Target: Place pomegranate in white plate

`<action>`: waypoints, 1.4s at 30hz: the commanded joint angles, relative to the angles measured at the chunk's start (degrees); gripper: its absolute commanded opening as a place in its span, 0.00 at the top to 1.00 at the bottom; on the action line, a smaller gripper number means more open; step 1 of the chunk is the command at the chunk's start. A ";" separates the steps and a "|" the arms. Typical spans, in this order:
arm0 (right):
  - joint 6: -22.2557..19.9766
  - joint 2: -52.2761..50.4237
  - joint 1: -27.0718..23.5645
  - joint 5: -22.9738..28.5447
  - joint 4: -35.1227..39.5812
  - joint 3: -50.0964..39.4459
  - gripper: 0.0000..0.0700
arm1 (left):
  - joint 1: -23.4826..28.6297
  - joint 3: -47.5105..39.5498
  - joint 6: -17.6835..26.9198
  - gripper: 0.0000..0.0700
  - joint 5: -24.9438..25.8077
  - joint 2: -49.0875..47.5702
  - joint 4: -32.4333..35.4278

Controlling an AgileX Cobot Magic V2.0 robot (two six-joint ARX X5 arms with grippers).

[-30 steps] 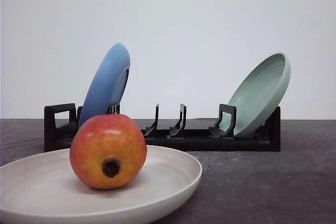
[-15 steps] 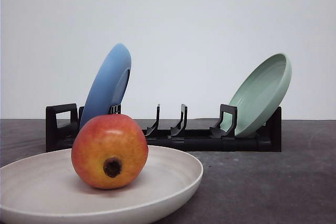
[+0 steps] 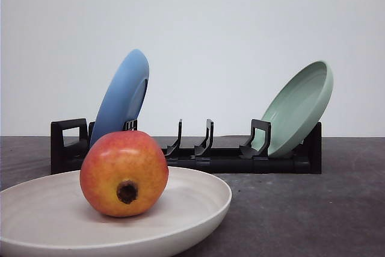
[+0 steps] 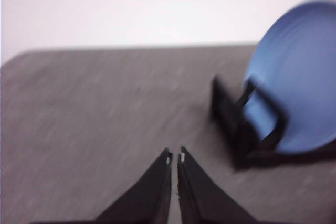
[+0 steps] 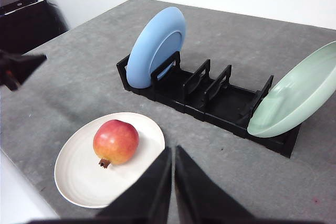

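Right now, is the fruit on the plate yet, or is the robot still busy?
It looks done: the pomegranate sits inside the white plate. Nothing is in hand; the left gripper and right gripper are both shut and empty, away from the fruit. Nothing seems left to do.

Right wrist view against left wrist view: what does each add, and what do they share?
Right wrist alone: the pomegranate resting in the white plate, the pale green plate leaning at the rack's far end, and the right gripper, jaws together. Left wrist alone: a close look at the left gripper, jaws together, over bare table. Shared: the left gripper and the blue plate standing in the black rack.
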 commanded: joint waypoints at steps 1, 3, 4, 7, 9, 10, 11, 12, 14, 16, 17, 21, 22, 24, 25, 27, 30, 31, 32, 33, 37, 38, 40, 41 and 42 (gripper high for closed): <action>-0.04 0.02 0.55 0.02 0.59 0.57 1.00 | 0.44 -1.01 0.96 1.00 0.33 -1.07 1.69; -0.04 0.02 0.55 0.02 0.59 0.57 1.00 | 0.64 -2.53 0.80 1.00 0.39 -1.93 1.71; -0.02 0.02 0.55 0.02 0.59 0.57 1.00 | 0.64 -2.58 0.78 1.00 0.63 -2.29 0.40; -0.04 0.02 0.55 0.02 0.59 0.57 1.00 | 0.68 -2.58 0.95 1.00 0.68 -2.88 -1.15; -0.04 0.02 0.55 0.02 0.59 0.57 1.00 | 0.69 -2.58 0.98 1.00 0.78 -3.43 -1.77; -0.02 0.02 0.55 0.02 0.59 0.57 1.00 | 0.69 -2.58 1.04 1.00 1.62 -3.79 -2.36; -0.02 0.02 0.55 0.02 0.59 0.57 1.00 | 0.69 -2.58 1.22 1.00 2.41 -4.25 -3.06; -0.04 0.02 0.55 0.02 0.59 0.57 1.00 | 0.69 -2.58 1.80 1.00 3.41 -4.85 -4.04; -0.02 0.02 0.55 0.02 0.61 0.57 1.00 | 0.69 -2.58 2.41 1.00 4.51 -4.95 -4.72; -0.02 0.02 0.55 0.02 0.59 0.57 1.00 | 0.69 -2.58 2.88 1.00 4.50 -4.95 -4.72; -0.04 0.02 0.55 0.02 0.59 0.57 1.00 | 0.69 -2.58 3.03 1.00 4.48 -4.95 -4.72; -0.04 0.02 0.55 0.02 0.59 0.57 1.00 | 0.66 -2.58 2.62 1.00 4.39 -4.95 -4.34; -0.04 0.02 0.55 0.02 0.59 0.57 1.00 | 0.66 -2.58 2.62 1.00 4.39 -4.95 -4.34; -0.04 0.00 0.55 0.02 0.59 0.57 1.00 | 0.66 -2.58 2.62 1.00 4.37 -4.95 -4.34; -0.04 0.00 0.55 0.02 0.59 0.57 1.00 | 0.66 -2.58 2.62 1.00 4.37 -4.95 -4.34; -0.04 0.00 0.55 0.02 0.59 0.57 1.00 | 0.66 -2.58 2.62 1.00 4.37 -4.95 -4.34; -0.04 0.00 0.55 0.02 0.59 0.57 1.00 | 0.66 -2.58 2.62 1.00 4.37 -4.95 -4.34; -0.04 0.00 0.55 0.02 0.59 0.57 1.00 | 0.66 -2.58 2.64 1.00 4.37 -4.95 -4.34; -0.04 0.02 0.55 0.02 0.59 0.57 1.00 | 0.66 -2.58 2.62 1.00 4.37 -4.95 -4.34; -0.04 0.00 0.55 0.02 0.59 0.57 1.00 | 0.66 -2.58 2.62 1.00 4.37 -4.95 -4.34; -0.04 0.02 0.55 0.02 0.59 0.57 1.00 | 0.66 -2.58 2.62 1.00 4.37 -4.95 -4.34; -0.04 0.02 0.55 0.02 0.59 0.57 1.00 | 0.66 -2.58 2.62 1.00 4.37 -4.95 -4.34; -0.02 0.00 0.55 0.02 0.79 0.55 1.00 | 0.66 -2.58 2.64 1.00 4.37 -4.95 -4.34; -0.04 -0.08 0.55 0.02 0.83 0.46 1.00 | 0.66 -2.58 2.62 1.00 4.37 -4.95 -4.34; -0.04 -0.13 0.37 0.04 0.83 0.46 1.00 | 0.66 -2.58 2.64 1.00 4.37 -4.95 -4.34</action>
